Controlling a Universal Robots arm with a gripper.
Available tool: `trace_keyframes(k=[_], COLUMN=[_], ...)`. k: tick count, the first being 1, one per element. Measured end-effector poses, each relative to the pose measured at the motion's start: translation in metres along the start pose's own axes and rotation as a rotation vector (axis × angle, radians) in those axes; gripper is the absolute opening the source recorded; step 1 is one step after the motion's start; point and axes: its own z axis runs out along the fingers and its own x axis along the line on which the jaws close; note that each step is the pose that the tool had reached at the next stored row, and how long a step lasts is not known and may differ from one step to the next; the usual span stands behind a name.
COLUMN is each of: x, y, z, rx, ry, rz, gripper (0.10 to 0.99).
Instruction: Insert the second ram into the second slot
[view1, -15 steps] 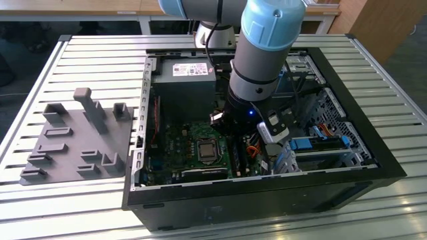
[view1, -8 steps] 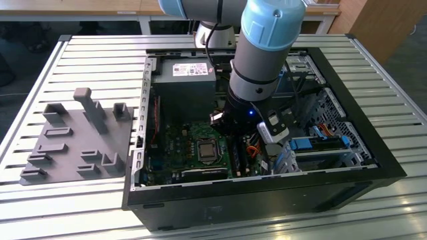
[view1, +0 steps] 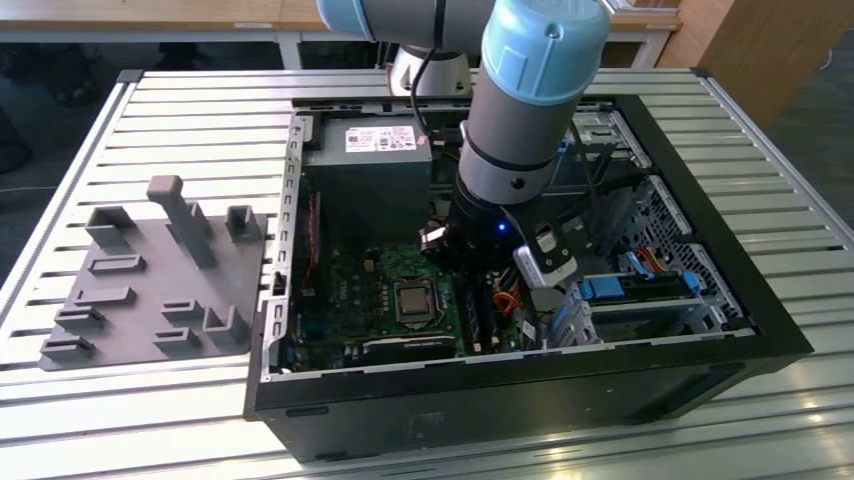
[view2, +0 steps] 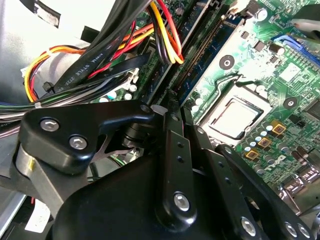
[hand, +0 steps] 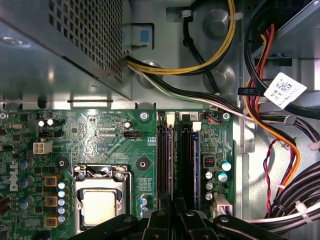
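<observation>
In the exterior view the arm (view1: 514, 130) reaches straight down into the open PC case (view1: 667, 350), which lies on its side on a slatted metal counter (view1: 134, 110), with a grey 3D-printed holder tray (view1: 147, 280) sitting just beside the case toward the exterior view's left. The gripper (view1: 470, 268) is low over the motherboard (view1: 354, 290), right by the memory slots next to the CPU socket (view1: 414, 298). In the first wrist view the gripper (hand: 172, 212) is lined up over the slots (hand: 186, 165), and a dark stick, probably the second ram (hand: 164, 165), stands in the slot nearest the socket, running up to the fingertips. In the second wrist view the gripper (view2: 172, 102) looks pressed together at the tips over the slot row, though honestly I can't tell if the jaws are pinching the stick or just closed above it, with the cable bundle (view2: 100, 55) close beside them.
</observation>
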Motion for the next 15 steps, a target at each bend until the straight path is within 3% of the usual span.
trace_keyframes(k=[5,6,8,15], x=[0.0000,0.0000,0.0000,0.0007], y=[0.0000,0.0000,0.0000,0.0004], z=[0.0004,0.0004,0.0001,-0.0171], rx=[0.000,0.000,0.000,0.000], ry=[-0.0001,-0.0001,-0.0001,-0.0001], rz=[0.000,0.000,0.000,0.000], gripper=[0.149,0.212,0.212,0.212])
